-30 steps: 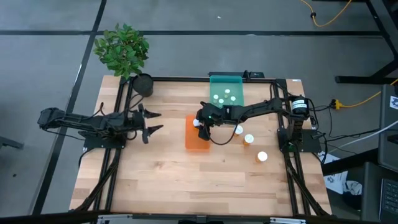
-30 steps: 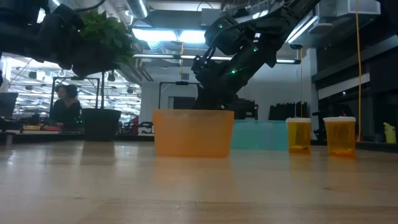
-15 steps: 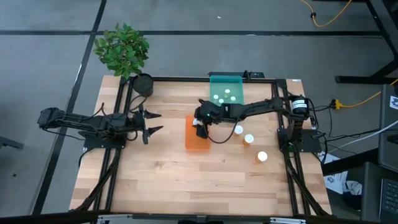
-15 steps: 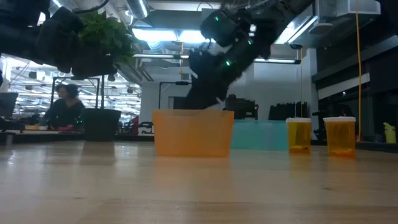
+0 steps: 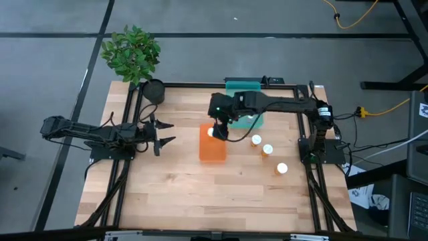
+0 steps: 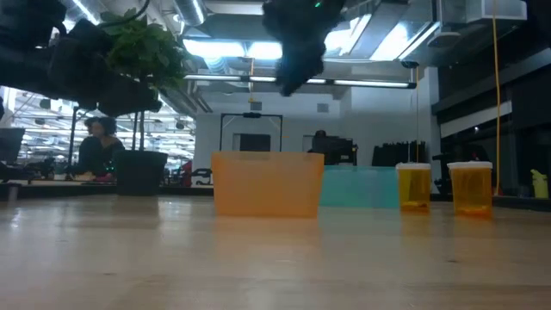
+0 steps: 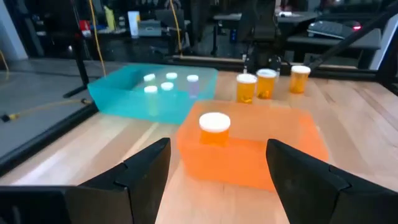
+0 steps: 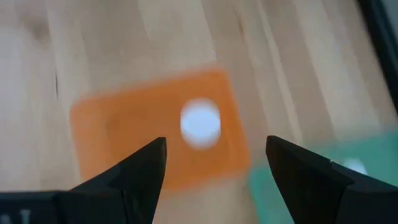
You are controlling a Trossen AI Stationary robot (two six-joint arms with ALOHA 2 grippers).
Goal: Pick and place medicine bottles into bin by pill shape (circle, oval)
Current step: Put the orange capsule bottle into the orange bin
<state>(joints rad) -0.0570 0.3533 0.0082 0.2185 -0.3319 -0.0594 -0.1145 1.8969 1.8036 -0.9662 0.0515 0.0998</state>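
Observation:
An orange bin (image 5: 212, 146) sits mid-table with one white-capped medicine bottle (image 7: 214, 128) standing upright on its floor. My right gripper (image 8: 214, 168) hangs open high above that bin, pointing steeply down at the bottle's cap (image 8: 200, 122); the low view shows it (image 6: 297, 52) well above the bin (image 6: 267, 183). Behind stands a teal bin (image 7: 155, 93) with several white-capped bottles inside. Three more amber bottles (image 5: 256, 139) (image 5: 267, 148) (image 5: 281, 169) stand on the table right of the orange bin. At the table's left, my left gripper (image 5: 164, 132) waits open.
A potted plant (image 5: 152, 90) stands at the far left corner. Black frame rails run along the table's left and right sides. Bare wood (image 5: 200, 194) stretches from the orange bin to the near edge. A person (image 6: 95, 151) sits in the room beyond.
My right gripper has risen straight up out of the orange bin to well above its rim and tipped to point more steeply down. The bottle has stayed standing in the bin.

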